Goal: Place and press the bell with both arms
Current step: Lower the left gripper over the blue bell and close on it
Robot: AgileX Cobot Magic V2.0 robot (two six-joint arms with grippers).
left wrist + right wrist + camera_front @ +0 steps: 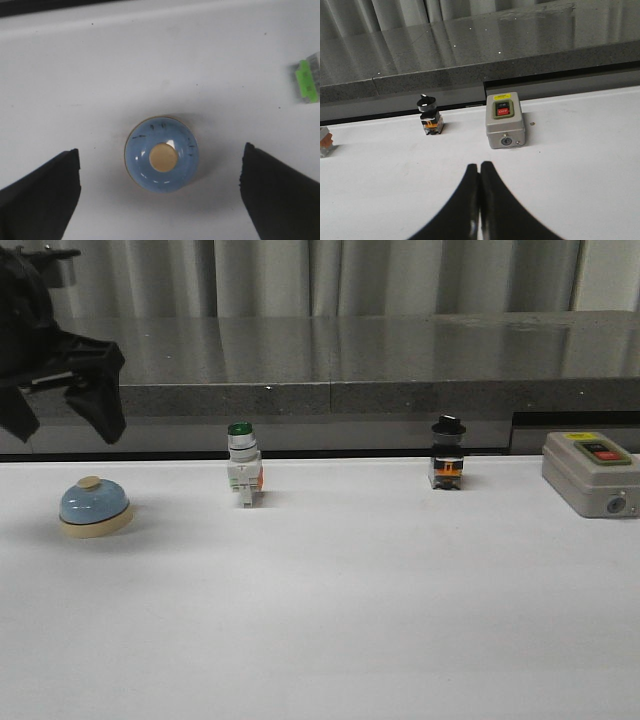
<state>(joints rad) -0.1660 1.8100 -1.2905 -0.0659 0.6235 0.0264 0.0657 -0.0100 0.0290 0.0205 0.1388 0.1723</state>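
Bell (95, 509) upright on white table (330, 620), well left of green-capped switch (244, 465). Left gripper (161, 192) above bell, fingers (42, 195) spread wide either side, not touching. Right gripper (479, 172) empty, fingers pressed together, well short of grey switch box (505, 120); black-capped switch (429, 114) beside box.

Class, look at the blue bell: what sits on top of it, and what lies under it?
A cream button tops the bell. Its cream base rests on the white table; the surface directly beneath is covered.

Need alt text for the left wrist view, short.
Seen from above, the light-blue bell with its cream button sits on the white table, centred between the open left gripper fingers, untouched. A green-labelled switch shows at one edge.
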